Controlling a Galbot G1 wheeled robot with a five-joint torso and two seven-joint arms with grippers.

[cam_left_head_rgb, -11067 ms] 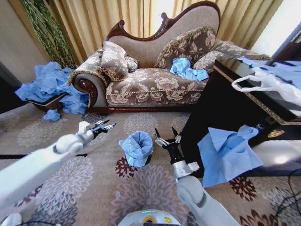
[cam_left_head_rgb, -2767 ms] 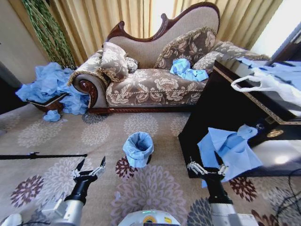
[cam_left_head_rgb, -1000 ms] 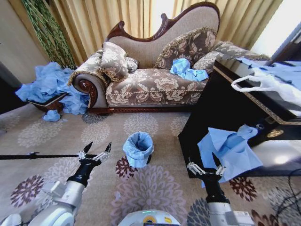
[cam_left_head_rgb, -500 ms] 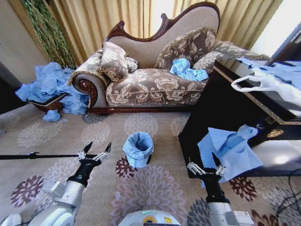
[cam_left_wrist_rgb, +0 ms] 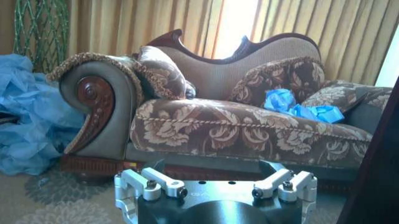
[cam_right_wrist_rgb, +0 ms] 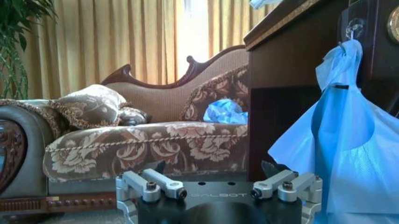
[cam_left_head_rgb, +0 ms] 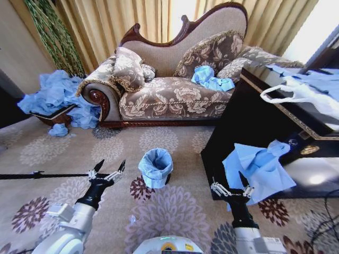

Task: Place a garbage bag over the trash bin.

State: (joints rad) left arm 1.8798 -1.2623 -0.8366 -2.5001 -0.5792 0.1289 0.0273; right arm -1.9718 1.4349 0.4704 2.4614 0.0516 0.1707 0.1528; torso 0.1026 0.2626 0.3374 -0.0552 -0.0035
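Your left gripper [cam_left_head_rgb: 107, 170] hangs low over the carpet [cam_left_head_rgb: 47, 151], jaws spread wide and holding nothing; it stands apart from the bin, on its left side. Your right gripper [cam_left_head_rgb: 229, 186] is likewise wide and empty, low beside the dark cabinet [cam_left_head_rgb: 249, 119], just in front of the larger flat blue bag [cam_left_head_rgb: 259, 169] that hangs from the cabinet's front (that bag is not the task's item).

The garbage bag [cam_left_head_rgb: 155, 165] sits on the floor between the two grippers and a little beyond them, in front of the sofa [cam_left_head_rgb: 169, 90]. It is light blue, thin and crinkled, its mouth open upward and its edge folded down over the outside of the trash bin [cam_left_head_rgb: 167, 180], of which you can see just a dark sliver at the base. The rim appears covered all round on the visible side; the far side cannot be confirmed.

Judgement: the bag is over the bin and both grippers are clear of it, so the task looks complete or very nearly so. Any remainder would be tidying the loose fold.
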